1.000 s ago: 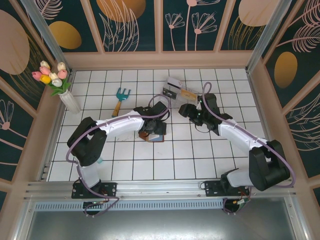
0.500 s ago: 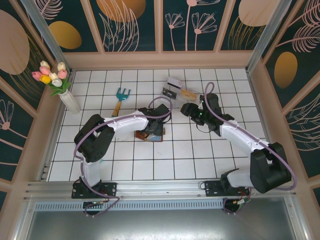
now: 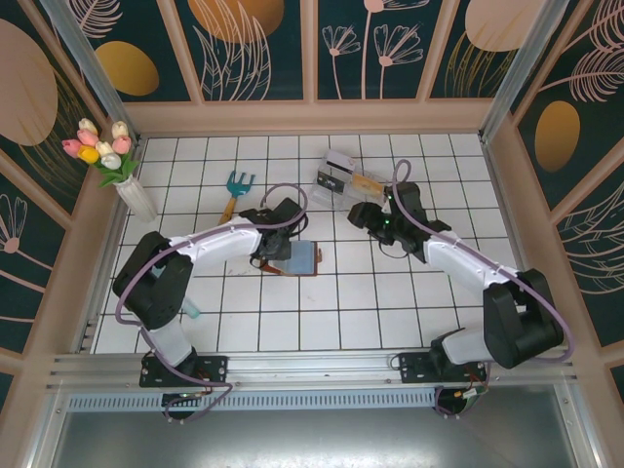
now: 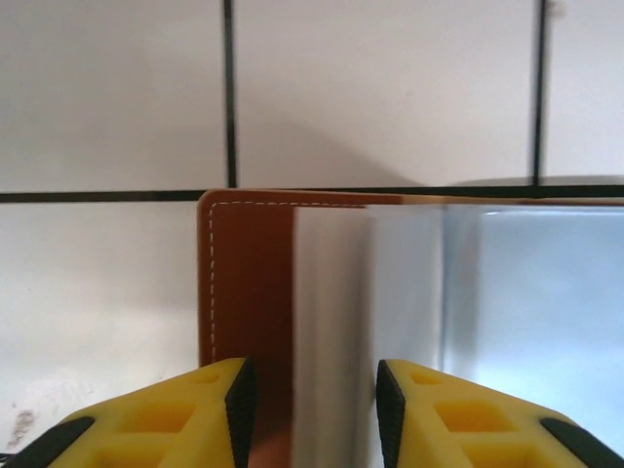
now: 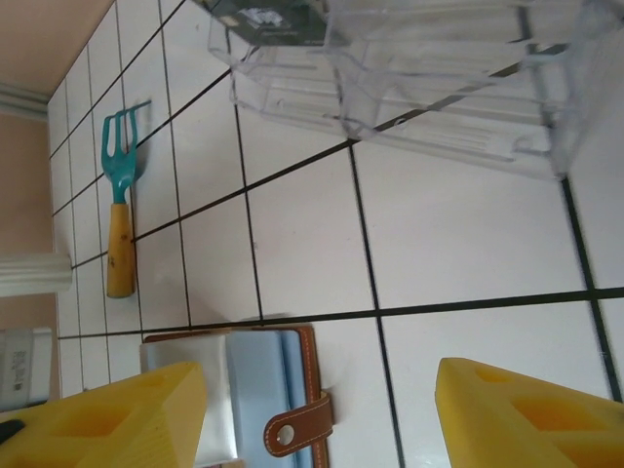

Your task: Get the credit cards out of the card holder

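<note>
- Far left, by the wall, a white vase [image 3: 137, 199] of tulips [image 3: 100, 144] stands upright on the tiled floor [image 3: 390, 292], well apart from everything else.
- Next over, a garden fork [image 3: 234, 191] with a teal head and a wooden handle lies flat on the tiles, its tines pointing toward the back wall.
- The left gripper [image 3: 276, 255] is down low at the left edge of the card holder [image 3: 303, 259]. In its own camera the two yellow fingers [image 4: 175, 421] stand on either side of the holder's stitched brown border and a pale strip just inside it. The gap between the jaws is narrow, but I cannot tell whether they are actually pinching that strip.
- The card holder lies opened out flat on the tiles near the middle of the floor, blue-grey lining up, its brown strap with the snap sticking out on one side (the right wrist camera shows that strap clearly). No credit card stands out from the pockets for certain; the pale strip could be a card or a pocket, and I can't say which.
- Behind it, toward the back wall, a clear plastic box [image 3: 343, 174] rests on the tiles, with a dark flat piece [image 3: 330, 179] and a yellowish piece [image 3: 367, 182] inside.
- The right gripper [image 3: 361, 214] hangs just in front of that box, apart from the card holder. Its yellow jaws are spread wide with nothing between them.
</note>
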You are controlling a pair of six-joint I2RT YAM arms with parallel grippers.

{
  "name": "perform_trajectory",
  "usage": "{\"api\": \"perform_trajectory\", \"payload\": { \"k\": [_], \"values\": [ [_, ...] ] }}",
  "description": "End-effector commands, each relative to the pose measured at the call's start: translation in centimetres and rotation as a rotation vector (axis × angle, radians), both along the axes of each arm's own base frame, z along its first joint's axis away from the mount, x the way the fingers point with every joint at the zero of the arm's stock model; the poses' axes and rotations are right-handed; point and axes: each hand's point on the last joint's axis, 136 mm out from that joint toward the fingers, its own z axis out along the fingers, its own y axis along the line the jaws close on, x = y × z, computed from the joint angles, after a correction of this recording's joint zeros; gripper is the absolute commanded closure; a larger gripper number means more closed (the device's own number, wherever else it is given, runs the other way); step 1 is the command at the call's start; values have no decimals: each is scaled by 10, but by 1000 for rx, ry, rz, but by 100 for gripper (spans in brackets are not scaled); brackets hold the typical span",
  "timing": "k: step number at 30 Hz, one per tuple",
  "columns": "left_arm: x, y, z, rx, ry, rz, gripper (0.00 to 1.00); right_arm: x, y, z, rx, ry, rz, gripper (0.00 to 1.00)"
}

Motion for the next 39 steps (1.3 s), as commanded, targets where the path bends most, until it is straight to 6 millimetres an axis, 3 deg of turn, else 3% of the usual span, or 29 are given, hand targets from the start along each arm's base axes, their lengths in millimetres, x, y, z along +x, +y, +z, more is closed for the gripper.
{"api": "perform_trajectory", "payload": {
  "k": [1,6,10,16,20,23,26,32,39],
  "values": [
    [-4,7,-6,-14,2,13,65,3,26,12,41,-17,67,36],
    [-9,10,-11,-81,1,28,74,-10,76,10,93,28,188,41],
    [-14,8,-19,-150,6,17,81,-32,114,2,119,96,300,59],
    [-14,-1,-22,-237,-2,-13,84,-50,138,-20,41,150,383,76],
    [-14,-3,-25,-240,6,-29,85,-54,146,-35,-22,190,427,89],
    [-15,-5,-26,-245,13,-41,86,-53,151,-42,-74,195,440,91],
    [-14,-4,-26,-240,8,-40,86,-45,140,-57,-161,223,387,91],
    [-17,0,-31,-224,20,-32,87,-30,112,-76,-280,239,289,78],
    [-17,-2,-33,-233,24,-35,88,-29,108,-86,-281,268,324,70]
  ]
}}
